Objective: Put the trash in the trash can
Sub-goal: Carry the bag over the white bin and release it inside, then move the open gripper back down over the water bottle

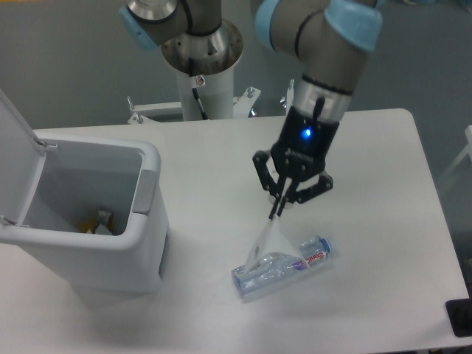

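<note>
Gripper [279,210] pinching one plastic sheet [267,240], apparently draped over one bottle [284,268].

Even, soft overhead light; white table [383,243] bright, no glare. Faint shadows under bottle [284,267] and beside bin [88,214]. Slightly soft focus, mild grain. Blue lamp glows on gripper [279,208].

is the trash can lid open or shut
Open. The trash can has its lid swung up at the left, and the inside shows, with some scraps at the bottom.
</note>
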You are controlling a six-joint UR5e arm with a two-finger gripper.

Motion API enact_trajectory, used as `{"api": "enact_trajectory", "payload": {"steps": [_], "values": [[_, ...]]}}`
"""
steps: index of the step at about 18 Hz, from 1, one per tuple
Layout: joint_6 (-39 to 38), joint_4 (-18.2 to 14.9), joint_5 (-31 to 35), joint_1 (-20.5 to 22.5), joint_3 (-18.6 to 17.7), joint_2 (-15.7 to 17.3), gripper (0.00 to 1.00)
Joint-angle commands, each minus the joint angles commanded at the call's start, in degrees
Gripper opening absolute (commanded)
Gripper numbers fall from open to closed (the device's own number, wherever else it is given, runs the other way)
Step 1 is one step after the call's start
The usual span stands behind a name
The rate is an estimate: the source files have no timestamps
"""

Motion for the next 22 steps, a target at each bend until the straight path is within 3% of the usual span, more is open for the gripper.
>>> {"api": "enact_trajectory", "payload": {"steps": [4, 11, 12, 13, 14, 17, 18, 22], "values": [[-2.6, 0.0, -0.9, -4.1, -1.8, 4.6, 0.00], [-3.4, 0.1, -0.8, -11.5, -9.3, 11.8, 0.00], [-3.4, 0.1, -0.9, -12.2, -10.1, 12.1, 0.04], [-3.4, 0.2, -0.9, -12.9, -10.3, 12.2, 0.09], [-3.3, 0.3, -1.0, -13.9, -10.3, 12.1, 0.22], [-3.2, 0.8, -1.4, -14.9, -10.2, 10.7, 0.95], [-3.1, 0.8, -1.4, -14.9, -10.2, 10.6, 1.00], [-2.9, 1.1, -1.4, -14.9, -9.7, 9.8, 1.00]]}}
